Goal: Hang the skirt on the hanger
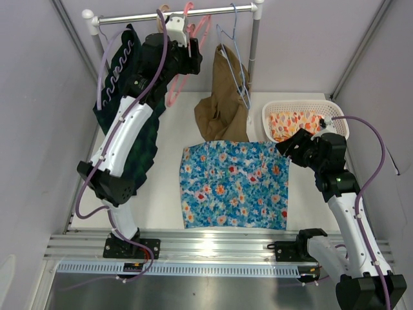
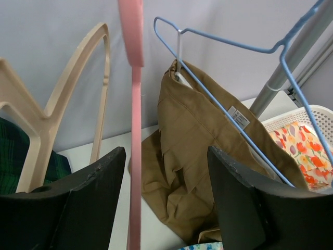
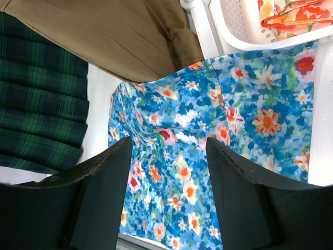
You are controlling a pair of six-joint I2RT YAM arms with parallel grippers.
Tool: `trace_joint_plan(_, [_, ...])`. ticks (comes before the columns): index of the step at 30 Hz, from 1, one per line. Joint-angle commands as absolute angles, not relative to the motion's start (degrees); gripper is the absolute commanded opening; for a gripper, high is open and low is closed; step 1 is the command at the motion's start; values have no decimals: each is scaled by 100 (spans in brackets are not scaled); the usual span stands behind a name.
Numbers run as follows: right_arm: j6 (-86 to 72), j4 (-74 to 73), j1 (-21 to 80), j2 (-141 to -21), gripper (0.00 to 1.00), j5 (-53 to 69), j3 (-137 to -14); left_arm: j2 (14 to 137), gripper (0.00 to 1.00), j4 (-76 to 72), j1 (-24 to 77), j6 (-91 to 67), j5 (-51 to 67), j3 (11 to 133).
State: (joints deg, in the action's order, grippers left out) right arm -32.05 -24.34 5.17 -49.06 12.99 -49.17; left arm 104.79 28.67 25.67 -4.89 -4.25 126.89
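The skirt [image 1: 233, 185], blue with a floral print, lies flat on the tabletop [image 1: 168, 194], its far right corner just beside the basket [image 1: 303, 106]. Bare tabletop borders its left edge. Left jaws stand wide around the pink hanger [image 2: 135, 156]; right jaws stand wide above the skirt.

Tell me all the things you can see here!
skirt: 1, blue floral, flat, middle
plaid skirt: 1, dark green, hanging left
pink hanger: 1, pink, on rail
beige hanger: 1, beige, beside pink one
blue hanger: 1, blue wire, holds brown garment
brown garment: 1, tan, hanging
rail: 1, silver, back
basket: 1, white, back right
cloth: 1, orange floral, in basket
table: 1, white
left gripper: open, around pink hanger
right gripper: open, over skirt
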Motion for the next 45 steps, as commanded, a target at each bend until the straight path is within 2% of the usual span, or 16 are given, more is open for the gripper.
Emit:
trace_joint_plan(1, [-3085, -2233, 536, -4860, 64, 1380, -4983, 10556, 69, 2865, 2487, -607, -185, 12903])
trace_joint_plan(5, [-3067, -2197, 527, -4895, 61, 1389, -4975, 10564, 67, 2804, 2487, -615, -220, 12911])
trace_joint_plan(9, [-3050, -2188, 527, -4913, 56, 1371, -4992, 10521, 56, 2733, 2487, -589, -237, 12929])
trace_joint_plan(13, [-3050, -2153, 527, -4931, 53, 1371, -4992, 10485, 50, 2681, 2487, -519, -298, 12955])
trace_joint_plan(16, [-3041, -2136, 527, -4957, 52, 1406, -5001, 10485, 45, 2690, 2487, -440, -386, 12999])
trace_joint_plan(18, [-3024, -2136, 527, -4975, 51, 1406, -5010, 10512, 39, 2707, 2487, -396, -430, 13025])
trace_joint_plan(25, [-2997, -2144, 536, -5001, 49, 1398, -5071, 10529, 28, 2725, 2487, -299, -518, 13175])
trace_joint_plan(26, [-2988, -2136, 536, -5010, 49, 1397, -5080, 10521, 22, 2707, 2487, -290, -527, 13184])
trace_joint_plan(34, [-2918, -2171, 527, -5054, 48, 1406, -5185, 10538, 1, 2610, 2487, -114, -518, 13377])
trace_joint_plan(45, [-2892, -2145, 519, -5062, 48, 1433, -5194, 10442, 0, 2478, 2566, -18, -913, 13456])
